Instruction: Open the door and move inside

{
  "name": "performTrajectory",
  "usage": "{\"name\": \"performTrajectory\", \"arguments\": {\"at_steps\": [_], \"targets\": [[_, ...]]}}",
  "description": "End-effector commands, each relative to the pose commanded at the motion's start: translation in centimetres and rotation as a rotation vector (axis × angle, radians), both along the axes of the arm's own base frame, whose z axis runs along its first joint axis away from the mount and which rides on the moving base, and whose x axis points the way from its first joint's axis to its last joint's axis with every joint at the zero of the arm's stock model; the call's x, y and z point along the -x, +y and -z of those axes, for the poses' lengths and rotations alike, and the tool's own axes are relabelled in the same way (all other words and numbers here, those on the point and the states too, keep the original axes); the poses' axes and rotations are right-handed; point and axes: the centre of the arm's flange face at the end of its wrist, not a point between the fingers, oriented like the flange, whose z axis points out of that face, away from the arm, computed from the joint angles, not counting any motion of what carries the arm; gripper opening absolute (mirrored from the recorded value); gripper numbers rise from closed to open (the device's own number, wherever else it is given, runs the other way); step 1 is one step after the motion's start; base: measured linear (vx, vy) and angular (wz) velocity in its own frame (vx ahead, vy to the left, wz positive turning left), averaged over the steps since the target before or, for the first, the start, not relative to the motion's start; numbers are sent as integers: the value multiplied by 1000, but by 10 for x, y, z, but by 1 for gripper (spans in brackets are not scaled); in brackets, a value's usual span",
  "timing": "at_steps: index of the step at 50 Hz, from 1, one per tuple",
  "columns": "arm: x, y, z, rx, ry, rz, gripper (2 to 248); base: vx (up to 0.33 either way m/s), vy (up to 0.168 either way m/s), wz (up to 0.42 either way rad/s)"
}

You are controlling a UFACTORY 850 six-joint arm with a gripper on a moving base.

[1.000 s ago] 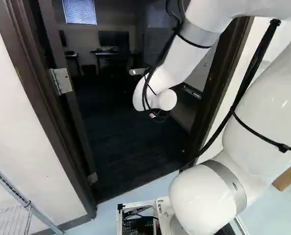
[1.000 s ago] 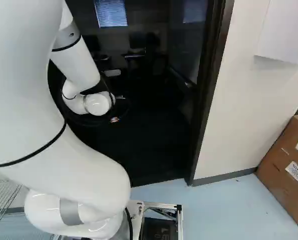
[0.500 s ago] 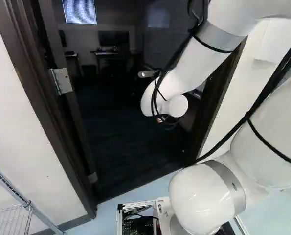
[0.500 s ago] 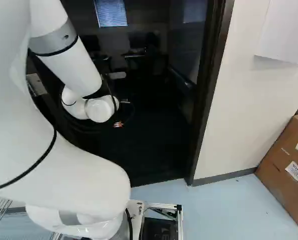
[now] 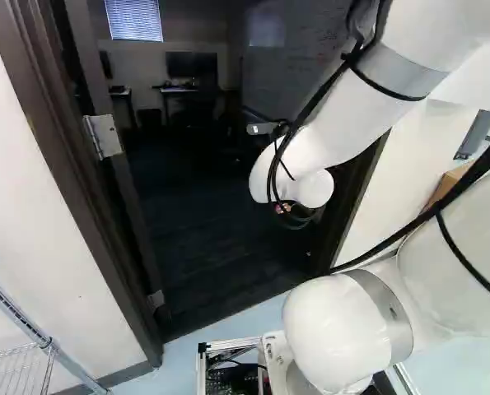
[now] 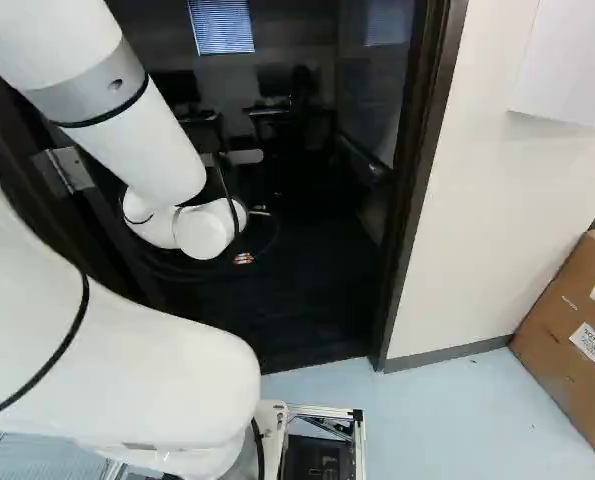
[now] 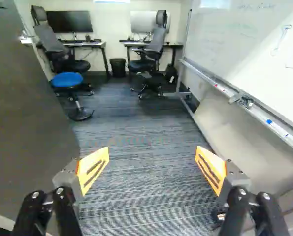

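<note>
There are two monitors, two desks, two office chairs, one blue stool, one waste bin, one whiteboard and one door.

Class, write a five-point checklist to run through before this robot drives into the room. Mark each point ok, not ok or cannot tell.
1. Door open: ok, it stands swung into the room.
2. Gripper off the door handle: ok, its fingers are apart with nothing between them.
3. Blue stool clear of the doorway: ok, it stands deeper in the room, near a chair.
4. Base across the threshold: not ok, its front is outside.
5. Enough room between arm and door frame: cannot tell.
</note>
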Motion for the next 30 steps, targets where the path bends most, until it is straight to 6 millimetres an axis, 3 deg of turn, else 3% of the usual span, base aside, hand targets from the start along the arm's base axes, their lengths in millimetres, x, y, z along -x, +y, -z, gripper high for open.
{"name": "performTrajectory", "arguments": {"at_steps": [30], "targets": [[2, -3, 0, 0, -1, 8, 247, 0, 0, 0]]}}
